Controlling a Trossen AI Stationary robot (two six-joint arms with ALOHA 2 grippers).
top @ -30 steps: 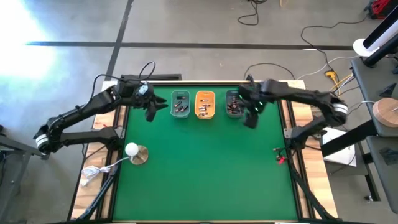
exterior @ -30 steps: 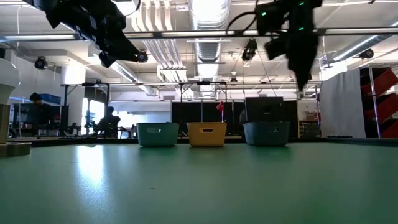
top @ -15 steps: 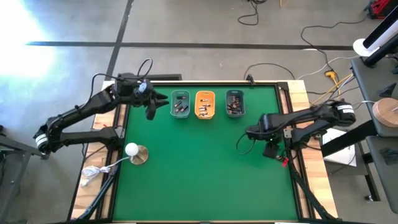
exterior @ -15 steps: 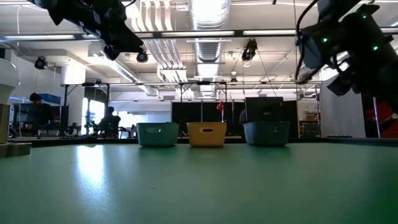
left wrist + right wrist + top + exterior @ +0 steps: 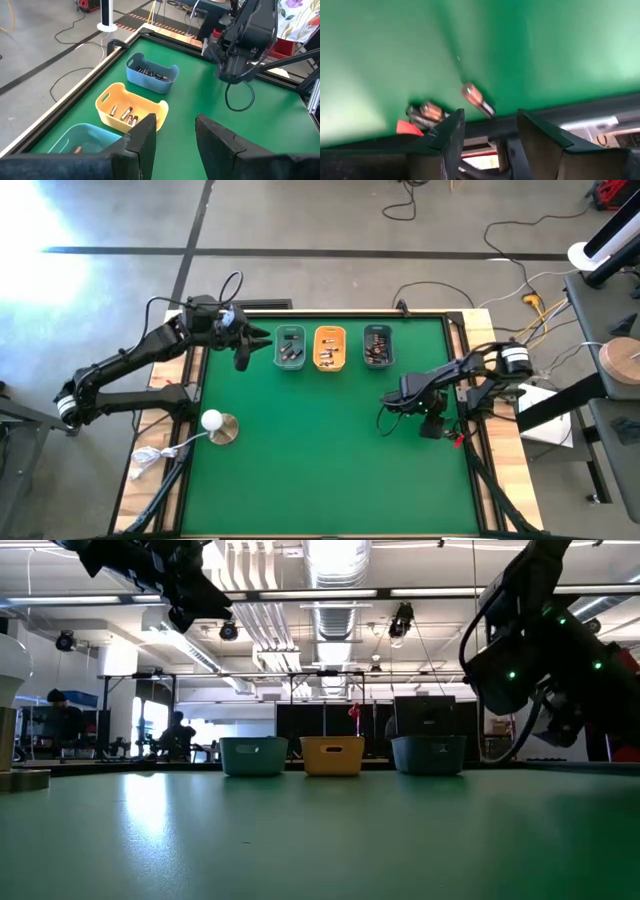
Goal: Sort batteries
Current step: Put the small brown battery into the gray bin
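Batteries lie loose at the table's right edge, just ahead of the right gripper.
Its fingers are spread, empty; the nearest cell lies slantwise (left gripper, also spread, hovers by the trays).

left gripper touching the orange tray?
Apart. In the high view the left gripper sits left of the teal tray, which lies between it and the orange tray; the low view shows it well above them.

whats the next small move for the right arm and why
Probably lower the right gripper, whose fingers stand open, onto the loose battery lying on the green table near its right edge, then close on it. A second cell lies beside it. The three trays at the far edge already hold batteries.
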